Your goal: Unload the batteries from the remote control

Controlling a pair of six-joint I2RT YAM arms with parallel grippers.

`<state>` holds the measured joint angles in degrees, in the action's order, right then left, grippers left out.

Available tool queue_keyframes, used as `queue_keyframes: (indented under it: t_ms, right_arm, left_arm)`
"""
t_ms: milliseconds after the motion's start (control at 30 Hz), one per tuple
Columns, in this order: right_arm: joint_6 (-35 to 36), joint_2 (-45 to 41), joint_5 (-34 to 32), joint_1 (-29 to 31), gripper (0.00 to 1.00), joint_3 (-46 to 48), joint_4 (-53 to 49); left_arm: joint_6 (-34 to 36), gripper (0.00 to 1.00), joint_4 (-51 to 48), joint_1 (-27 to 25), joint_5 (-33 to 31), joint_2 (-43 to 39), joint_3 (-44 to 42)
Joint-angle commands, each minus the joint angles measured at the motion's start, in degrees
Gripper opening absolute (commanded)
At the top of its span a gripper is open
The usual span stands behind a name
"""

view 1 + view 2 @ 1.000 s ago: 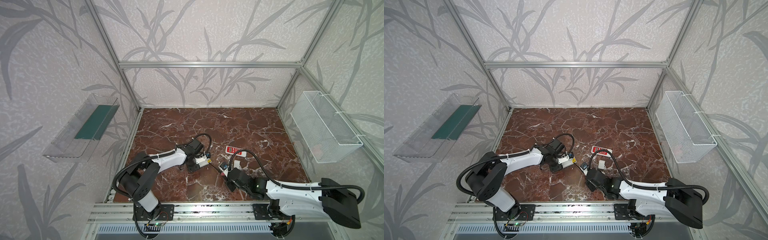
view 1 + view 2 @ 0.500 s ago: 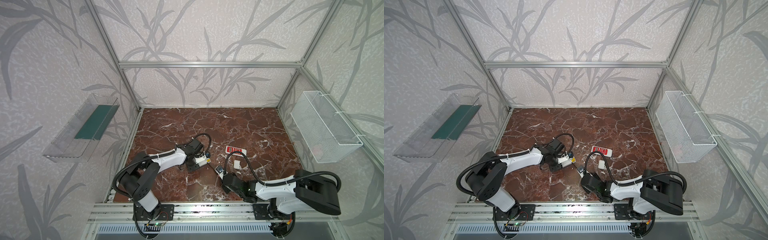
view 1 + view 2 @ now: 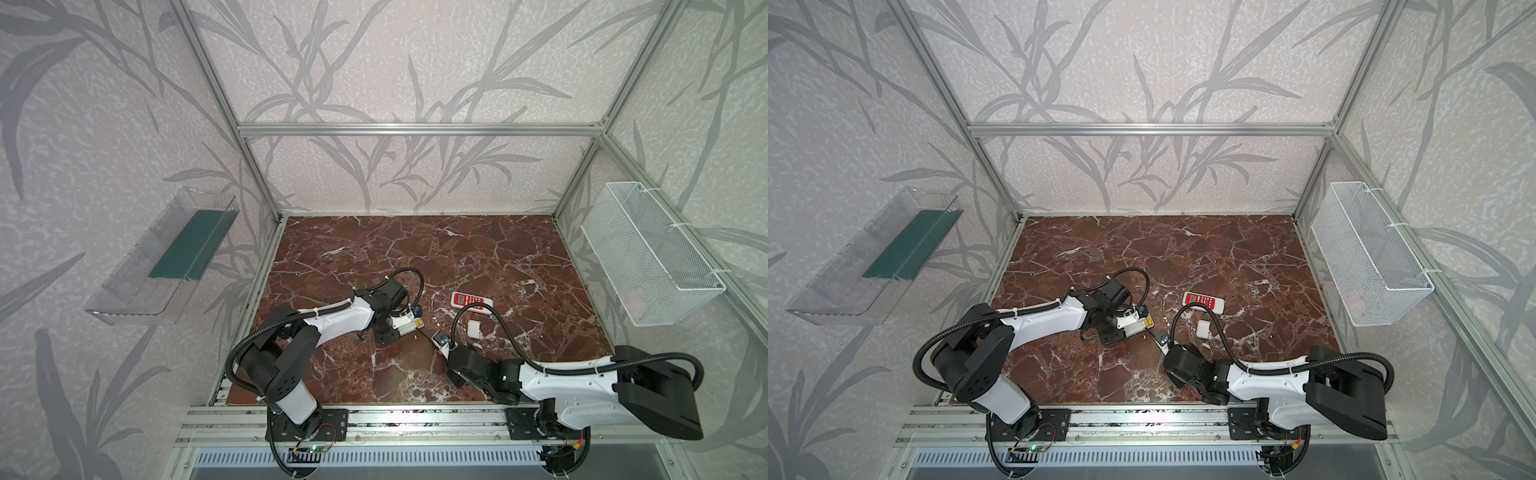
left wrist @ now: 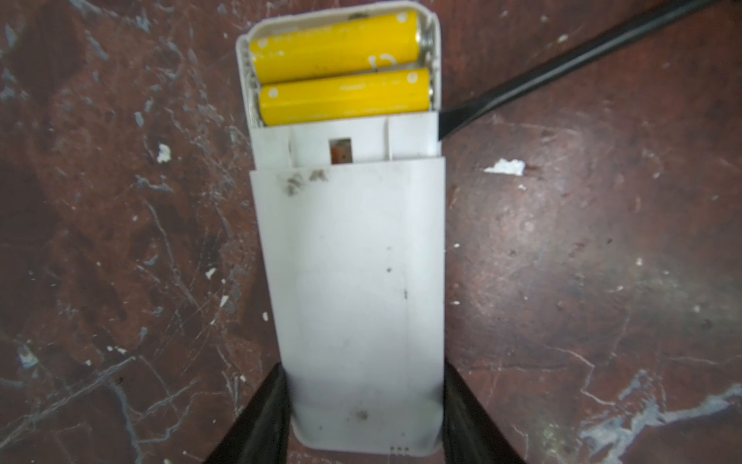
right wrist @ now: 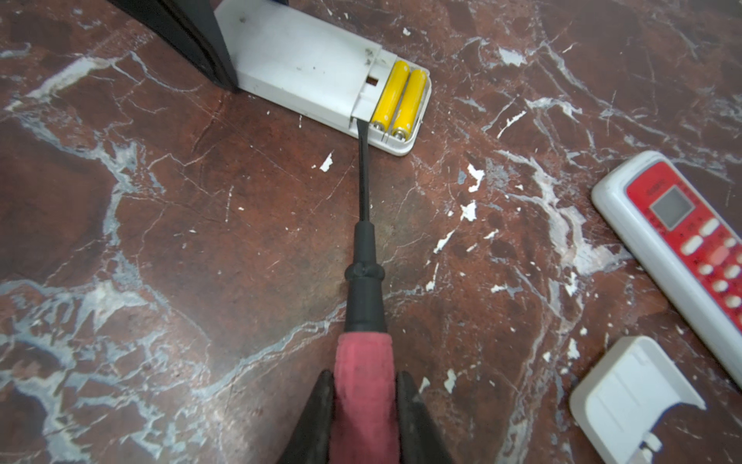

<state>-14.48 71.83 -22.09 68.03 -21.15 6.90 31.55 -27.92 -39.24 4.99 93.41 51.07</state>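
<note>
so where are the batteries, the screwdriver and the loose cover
batteries (image 4: 337, 46): left wrist view, sides of two yellow cells
screwdriver (image 5: 363, 357): right wrist view, pink-red handle
loose cover (image 5: 626, 395): right wrist view, flat face

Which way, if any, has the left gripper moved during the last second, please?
No. In a top view the left gripper keeps the same gap from the red remote control, shut on the white remote control.

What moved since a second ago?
The right arm folded in, then stretched back out; the right gripper, holding the screwdriver, edged slightly toward the white remote. Nothing was grabbed or dropped. The left gripper, batteries, red remote and cover stayed put.
</note>
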Motion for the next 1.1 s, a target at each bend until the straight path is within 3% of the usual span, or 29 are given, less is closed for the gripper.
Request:
queue_keyframes:
  t_ms: [0, 633, 1067]
  right_arm:
    - [-1.5, -2.8, -0.1, 0.1, 0.0, -1.0, -4.7]
    - [-1.1, -9.0, 0.2, 0.2, 0.0, 2.3, -5.8]
    - [-1.9, -5.6, 0.6, 0.2, 0.0, 1.4, -4.2]
  left_arm:
    - [1.6, 0.4, -3.0, -0.6, 2.2, 0.1, 0.5]
    - [1.1, 0.4, -3.4, -0.3, 1.7, 0.2, 0.6]
    - [1.3, 0.39, -3.6, -0.4, 1.8, -0.1, 0.7]
